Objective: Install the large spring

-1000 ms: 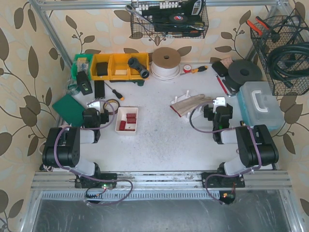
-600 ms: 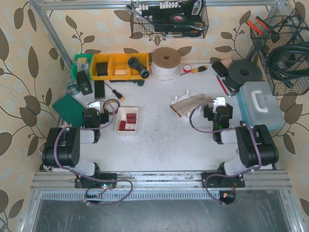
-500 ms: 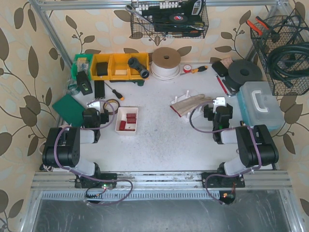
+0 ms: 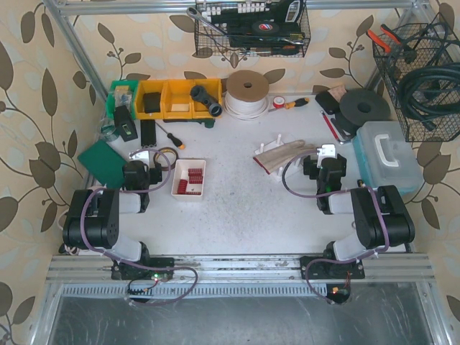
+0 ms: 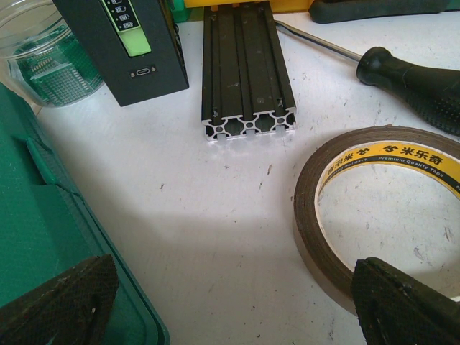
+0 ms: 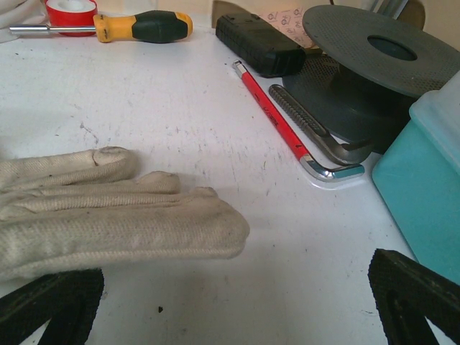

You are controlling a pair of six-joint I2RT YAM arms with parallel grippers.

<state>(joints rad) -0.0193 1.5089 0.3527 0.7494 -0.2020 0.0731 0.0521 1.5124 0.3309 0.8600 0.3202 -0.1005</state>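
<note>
Bench (image 4: pixel 244 215) with a work glove (image 6: pixel 108 223) at 2 o'clock; right gripper (image 6: pixel 233 302) released, empty, beside it. Left gripper (image 5: pixel 230 309) released at 9 o'clock over a tape roll (image 5: pixel 309 230). At its 3 o'clock, white tray (image 4: pixel 201 190) of red springs (image 4: pixel 194 175).

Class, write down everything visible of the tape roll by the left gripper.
The tape roll is a thin brown ring around a yellow core printed in black, "Premium Quality Tape". It lies flat on the white table, with a black screwdriver handle close behind it. A fingertip of the left gripper hides its near edge.
</note>
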